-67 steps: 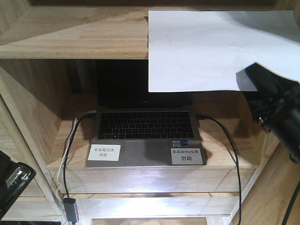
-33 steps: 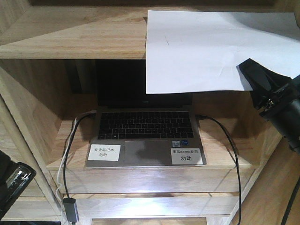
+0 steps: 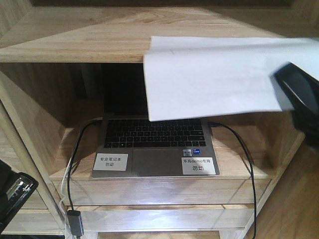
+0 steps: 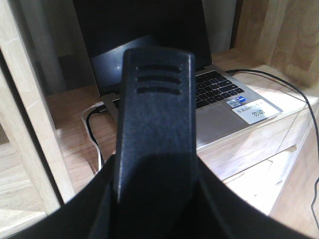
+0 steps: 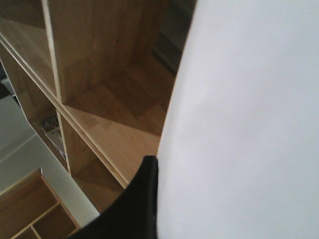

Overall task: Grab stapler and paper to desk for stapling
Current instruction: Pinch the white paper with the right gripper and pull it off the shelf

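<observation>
The paper (image 3: 214,79), a white sheet, hangs tilted in front of the upper shelf and hides the right part of the laptop screen. My right gripper (image 3: 297,94), blurred, is shut on its right edge. In the right wrist view the paper (image 5: 244,119) fills the right side, pressed against a black finger (image 5: 142,199). The black stapler (image 4: 154,99) sticks out forward between the jaws of my left gripper (image 4: 154,204), which is shut on it. In the front view my left gripper (image 3: 12,196) sits low at the left edge. The desk is out of view.
A light wood shelving unit (image 3: 75,40) fills the front view. An open laptop (image 3: 154,144) with two white labels sits in its middle bay. Black and white cables (image 3: 72,164) run down the left, and another black cable (image 3: 246,164) runs down the right.
The paper has slid off the upper shelf, down and to the left, and now tilts. My right gripper has moved to the right. The left gripper has stayed put.
</observation>
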### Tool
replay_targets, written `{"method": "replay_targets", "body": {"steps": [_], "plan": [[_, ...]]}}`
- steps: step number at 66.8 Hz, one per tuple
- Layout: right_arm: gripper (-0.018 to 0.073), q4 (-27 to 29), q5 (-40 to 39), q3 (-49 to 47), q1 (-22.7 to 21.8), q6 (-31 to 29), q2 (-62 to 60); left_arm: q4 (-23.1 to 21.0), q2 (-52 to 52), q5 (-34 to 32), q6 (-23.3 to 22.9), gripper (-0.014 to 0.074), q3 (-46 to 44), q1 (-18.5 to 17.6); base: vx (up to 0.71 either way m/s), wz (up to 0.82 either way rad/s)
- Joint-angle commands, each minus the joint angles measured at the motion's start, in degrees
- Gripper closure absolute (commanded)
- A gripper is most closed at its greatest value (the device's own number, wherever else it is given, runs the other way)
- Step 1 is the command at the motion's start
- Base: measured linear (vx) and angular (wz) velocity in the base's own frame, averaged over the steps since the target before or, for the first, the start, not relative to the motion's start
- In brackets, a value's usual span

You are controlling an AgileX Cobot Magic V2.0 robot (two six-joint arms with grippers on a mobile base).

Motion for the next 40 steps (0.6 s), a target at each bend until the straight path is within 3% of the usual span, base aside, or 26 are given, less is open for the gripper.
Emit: {"method": "replay_targets", "body": {"steps": [1, 28, 40], "plan": [[0.0568, 4.75, -0.16, 2.11, -0.17, -0.36, -4.73, -0.61, 0.43, -6.96, -0.11, 0.0603, -1.76, -0.16, 0.00, 0.00], [0.0566, 5.50, 14.97, 11.66, -0.17, 7.15, -24.52, -0.61, 0.43, -6.96, -0.11, 0.0603, -1.76, -0.16, 0.00, 0.00], [0.0566, 5.38, 17.36, 14.45, -0.17, 8.81, -28.07, -0.61, 0.43, -6.96, -0.11, 0.0603, -1.76, -0.16, 0.00, 0.00]]}}
